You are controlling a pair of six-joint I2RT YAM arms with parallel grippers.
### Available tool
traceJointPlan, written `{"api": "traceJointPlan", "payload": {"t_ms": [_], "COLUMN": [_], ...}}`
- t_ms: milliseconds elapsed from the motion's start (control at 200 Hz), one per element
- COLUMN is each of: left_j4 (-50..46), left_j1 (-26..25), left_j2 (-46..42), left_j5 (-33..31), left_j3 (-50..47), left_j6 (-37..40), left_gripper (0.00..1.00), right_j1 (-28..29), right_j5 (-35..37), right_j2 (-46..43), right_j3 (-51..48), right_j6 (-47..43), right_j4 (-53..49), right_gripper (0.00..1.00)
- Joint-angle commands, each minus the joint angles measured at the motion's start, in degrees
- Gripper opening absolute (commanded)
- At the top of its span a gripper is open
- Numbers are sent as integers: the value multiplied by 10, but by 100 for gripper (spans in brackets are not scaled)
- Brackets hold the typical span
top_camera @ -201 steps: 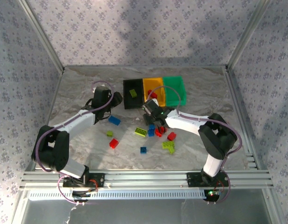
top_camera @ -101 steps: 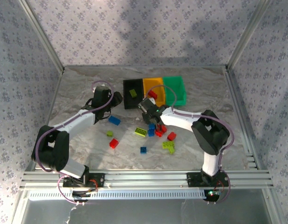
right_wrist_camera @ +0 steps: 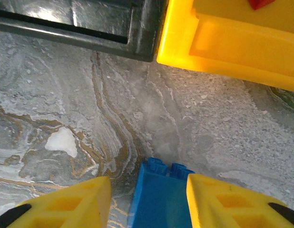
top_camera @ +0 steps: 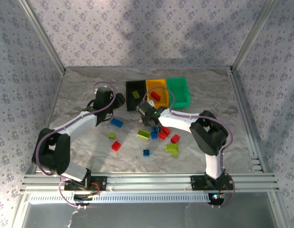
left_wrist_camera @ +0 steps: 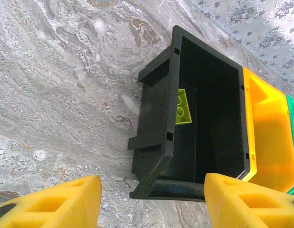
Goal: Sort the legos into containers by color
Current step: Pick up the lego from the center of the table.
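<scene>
Just short of the black bin [right_wrist_camera: 90,26] and the orange-yellow bin [right_wrist_camera: 232,38], the right gripper [right_wrist_camera: 148,184] was part open at a blue brick [right_wrist_camera: 159,202] above the marbled table [right_wrist_camera: 66,95]. The left gripper [left_wrist_camera: 151,185] hung empty, jaws apart, before the black bin, where one lime brick [left_wrist_camera: 182,108] lay. Other legos [top_camera: 173,149] sat scattered nearer the arms.

The marbled surface [top_camera: 80,95] bears a black bin [top_camera: 129,96], orange-yellow bin [top_camera: 154,84] and green bin [top_camera: 178,89], side by side. Legos [top_camera: 116,145] lie scattered nearby.
</scene>
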Motion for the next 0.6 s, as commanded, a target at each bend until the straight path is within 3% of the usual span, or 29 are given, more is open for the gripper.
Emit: {"api": "traceJointPlan", "payload": {"t_ms": [0,595], "left_j4": [-6,23], "left_j1": [5,5], "left_j2": [-18,-2], "left_j5": [-2,13], "left_j3": [8,4], "left_j6": [8,-3], "left_gripper": [59,59], "right_j1": [2,9], "right_j5": [23,63], "right_j2": [12,36], "right_j3": [5,21], "right_j6": [7,18], "right_j4": [-42,-85], "right_gripper": [48,51]}}
